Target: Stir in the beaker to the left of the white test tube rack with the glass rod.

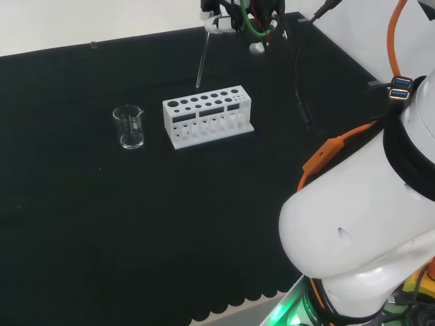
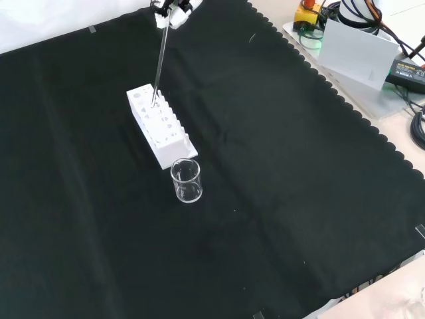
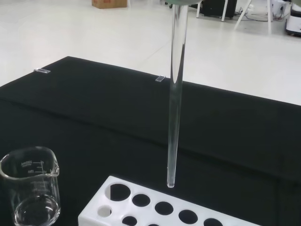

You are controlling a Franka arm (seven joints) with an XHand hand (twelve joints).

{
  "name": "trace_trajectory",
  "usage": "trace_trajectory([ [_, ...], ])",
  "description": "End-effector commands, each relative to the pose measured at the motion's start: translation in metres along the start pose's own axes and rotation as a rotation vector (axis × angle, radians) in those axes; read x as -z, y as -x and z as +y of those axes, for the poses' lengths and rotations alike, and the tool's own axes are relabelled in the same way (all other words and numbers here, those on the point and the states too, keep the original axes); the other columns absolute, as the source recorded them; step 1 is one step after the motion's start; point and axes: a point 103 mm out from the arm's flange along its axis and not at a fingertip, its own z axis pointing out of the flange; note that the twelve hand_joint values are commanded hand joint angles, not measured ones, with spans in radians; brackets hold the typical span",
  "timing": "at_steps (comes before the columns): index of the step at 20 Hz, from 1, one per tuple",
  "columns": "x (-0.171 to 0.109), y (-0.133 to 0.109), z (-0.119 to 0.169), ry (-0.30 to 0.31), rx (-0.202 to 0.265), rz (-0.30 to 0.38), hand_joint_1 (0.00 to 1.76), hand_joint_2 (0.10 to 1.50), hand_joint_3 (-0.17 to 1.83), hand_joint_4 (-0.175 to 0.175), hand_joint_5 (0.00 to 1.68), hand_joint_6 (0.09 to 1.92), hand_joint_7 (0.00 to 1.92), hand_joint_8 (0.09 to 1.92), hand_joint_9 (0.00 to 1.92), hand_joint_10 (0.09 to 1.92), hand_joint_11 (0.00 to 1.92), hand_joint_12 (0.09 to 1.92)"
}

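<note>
1. The robot hand (image 1: 255,27) is at the far edge of the desk (image 1: 102,224) in the head view, raised above the black cloth. Its fingers (image 2: 174,13) are closed on the upper end of the glass rod (image 1: 201,61).
2. The glass rod hangs nearly upright, slightly tilted. In the wrist view its lower tip is just above the holed top of the white test tube rack (image 3: 155,209), with a small gap visible between them.
3. The white test tube rack stands on the cloth near the middle of the desk.
4. The beaker (image 1: 129,127) stands upright just beside the rack, to its left in the head view and in front of its near end in the front view. It is clear glass, and its contents cannot be determined.
</note>
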Motion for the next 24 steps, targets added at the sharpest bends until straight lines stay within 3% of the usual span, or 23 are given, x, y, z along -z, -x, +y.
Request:
trace_trajectory([
  [1, 0.004, 0.002, 0.0, 0.011, -0.007, 0.001, 1.31, 1.07, -0.17, -0.175, 1.24, 0.59, 1.28, 0.6, 1.84, 0.53, 1.71, 0.71],
  [9, 0.009, 0.001, 0.003, 0.006, -0.005, 0.01, 1.31, 1.07, -0.17, -0.175, 1.24, 0.58, 1.29, 0.6, 1.84, 0.53, 1.71, 0.71],
  [24, 0.007, -0.057, 0.056, 0.004, 0.114, 0.065, 1.31, 1.07, -0.17, -0.175, 1.25, 0.58, 1.29, 0.59, 1.85, 0.52, 1.71, 0.72],
])
